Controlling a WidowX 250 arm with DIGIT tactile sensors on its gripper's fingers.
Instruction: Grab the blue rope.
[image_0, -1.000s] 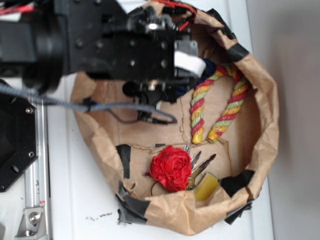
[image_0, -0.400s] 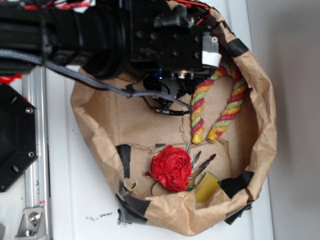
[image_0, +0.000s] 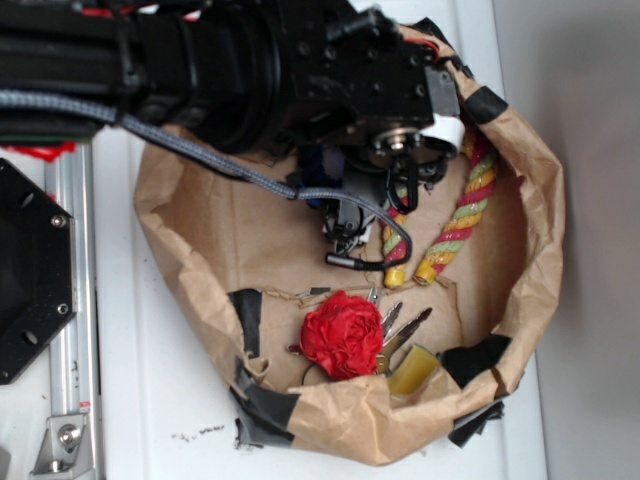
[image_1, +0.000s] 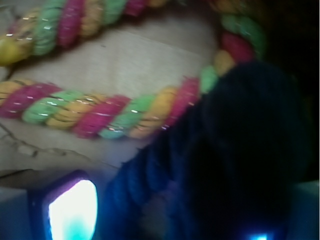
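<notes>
Because the wrist camera sits almost on it, the dark navy twisted blue rope (image_1: 235, 150) fills the lower right of that view, lying across the red-yellow-green striped rope (image_1: 100, 117) on brown paper. Whether the gripper (image_0: 400, 165) is open or closed I cannot tell; its jaws are hidden. Beyond, the crumpled brown paper bag (image_0: 530, 250) walls everything in, holding a red crumpled paper ball (image_0: 342, 335) nearby.
</notes>
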